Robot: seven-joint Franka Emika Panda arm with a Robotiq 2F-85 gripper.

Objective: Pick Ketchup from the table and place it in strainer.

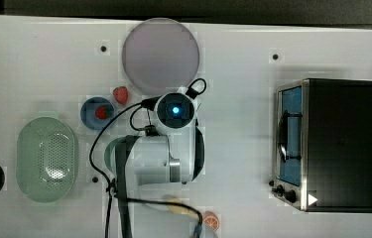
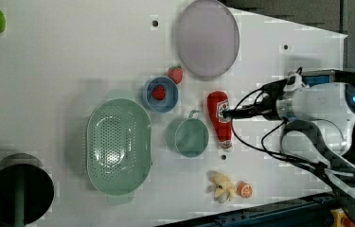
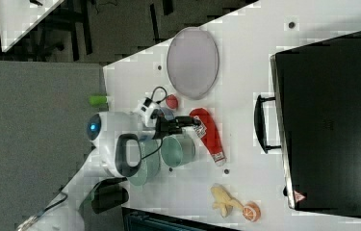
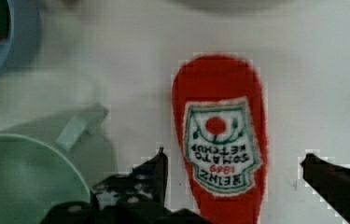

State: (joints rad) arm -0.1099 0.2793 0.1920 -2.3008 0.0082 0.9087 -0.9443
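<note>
White table; claw wide open, straddling ketchup, holding nothing.

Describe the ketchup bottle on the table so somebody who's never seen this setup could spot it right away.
In the left view, find the pale green strainer, then go right past the teal cup. The ketchup lies flat on the white table just beyond that cup. It is the long red bottle with a white label, unlike the small round strawberries nearby.

In the left view, you have the cup just beside the ketchup at 9 o'clock; the robot's arm is at 3 o'clock.
</note>
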